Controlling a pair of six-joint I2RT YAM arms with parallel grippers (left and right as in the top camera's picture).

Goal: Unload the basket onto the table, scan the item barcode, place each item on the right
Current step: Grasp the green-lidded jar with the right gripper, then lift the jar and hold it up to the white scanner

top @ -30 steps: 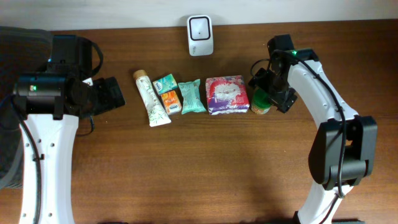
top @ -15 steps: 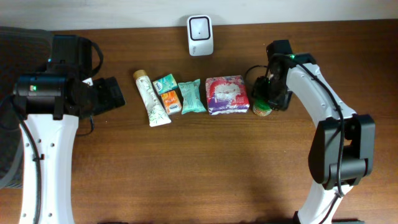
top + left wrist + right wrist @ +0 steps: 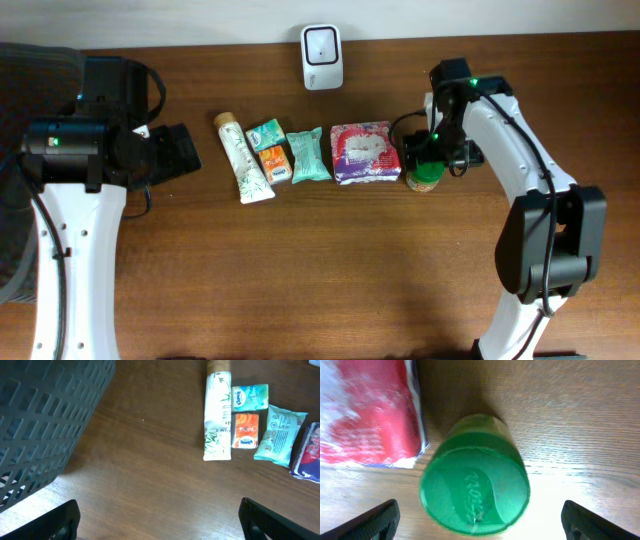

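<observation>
Two black fingers of the right gripper stand spread wide on either side of the jar, clear of it and grasping nothing. The jar is round and stands upright. Its green plastic lid has a ribbed rim and raised lettering, and it hides what is inside. The jar stands on the wood-grain table, at the right end of a row of items. Just beside it lies a soft, crinkly red and white packet. Farther along the row come a teal foil pouch, then two small flat tissue packs, one green and one orange. Last is a long white tube with a tan cap and a leaf print. The left gripper hangs over bare wood well apart from the tube, its fingers spread and holding nothing. Next to it is a dark grey basket of plastic lattice; its inside cannot be seen. At the far edge sits a white, rounded scanner, well apart from the jar.
</observation>
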